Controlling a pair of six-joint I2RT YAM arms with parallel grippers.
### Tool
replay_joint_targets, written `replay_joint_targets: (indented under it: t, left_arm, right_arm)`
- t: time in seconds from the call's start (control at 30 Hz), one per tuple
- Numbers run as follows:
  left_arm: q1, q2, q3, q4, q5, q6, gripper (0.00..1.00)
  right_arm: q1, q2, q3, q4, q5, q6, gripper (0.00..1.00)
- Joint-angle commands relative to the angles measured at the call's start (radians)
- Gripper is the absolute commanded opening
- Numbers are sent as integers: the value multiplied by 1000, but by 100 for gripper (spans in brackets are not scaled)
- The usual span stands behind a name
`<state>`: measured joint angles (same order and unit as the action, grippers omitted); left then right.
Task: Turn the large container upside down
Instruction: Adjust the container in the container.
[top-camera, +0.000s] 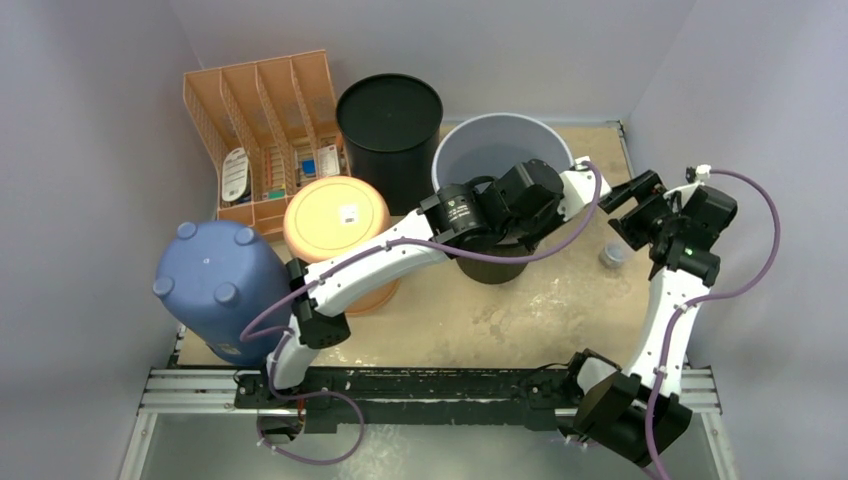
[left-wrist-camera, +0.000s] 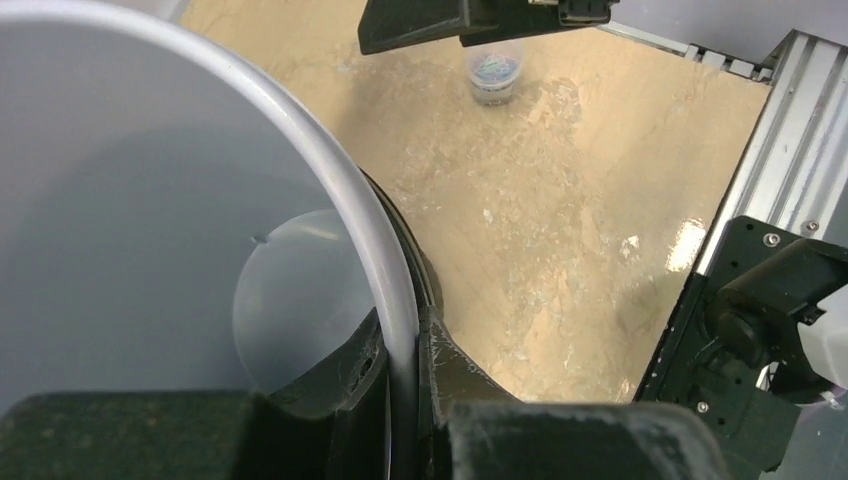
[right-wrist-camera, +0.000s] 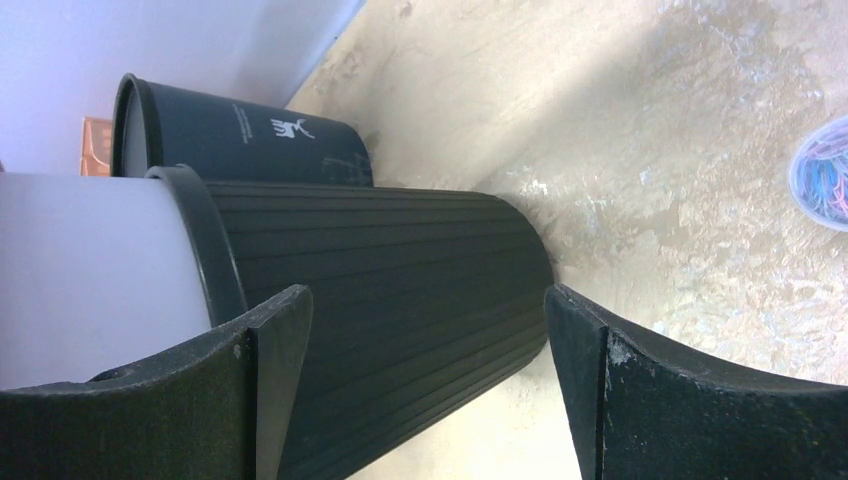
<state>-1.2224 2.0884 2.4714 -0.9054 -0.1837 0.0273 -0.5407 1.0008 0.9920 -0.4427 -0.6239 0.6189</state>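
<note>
Fingers (left-wrist-camera: 455, 375) of the left gripper (left-wrist-camera: 405, 350) are pinched tight on the near rim of the large container (top-camera: 490, 150), one finger inside the pale grey wall and one outside against the black ribbed shell, as seen from the left wrist. The container stands upright with its mouth open to the ceiling, toward the back middle of the sandy table (top-camera: 520, 310), just beside a black round bin (top-camera: 390, 120). To its right, the right gripper (top-camera: 622, 212) hangs with its jaws spread wide and nothing between them; its wrist camera looks along the ribbed side of the container, which it does not touch. A small clear cup (top-camera: 612, 257) of coloured clips sits on the table near that gripper. On the left side stand an orange container (top-camera: 337, 220) and a blue container (top-camera: 215, 280), both bottom-up, in front of an orange file organiser (top-camera: 260, 110) holding a few small items.
</note>
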Motion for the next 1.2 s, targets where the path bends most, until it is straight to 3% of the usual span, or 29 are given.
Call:
replay_joint_targets:
  t: [0.0, 0.17, 0.37, 0.43, 0.57, 0.73, 1.0, 1.17]
  left_arm:
    - [9, -52, -8, 19, -25, -18, 0]
    - [15, -93, -44, 75, -77, -42, 0]
    - [49, -197, -143, 264, -81, -137, 0]
    - [66, -203, -135, 298, -82, -186, 0]
    - [95, -213, -142, 315, -111, -240, 0]
    - [115, -272, -234, 401, -131, -272, 0]
    - [142, -310, -287, 444, -107, -302, 0]
    - [143, -311, -282, 443, -97, -307, 0]
  right_arm:
    - [5, -3, 69, 24, -32, -1, 88]
    - [7, 3, 83, 42, -63, 3, 88]
    - [34, -8, 65, 140, -154, 57, 87]
    - [41, -3, 77, 195, -197, 76, 82]
    - [131, 1, 121, 260, -214, 75, 69]
    - [275, 33, 116, 375, -217, 131, 73]
    - [301, 42, 29, 545, -345, 225, 67]
    - [357, 72, 36, 538, -360, 210, 66]
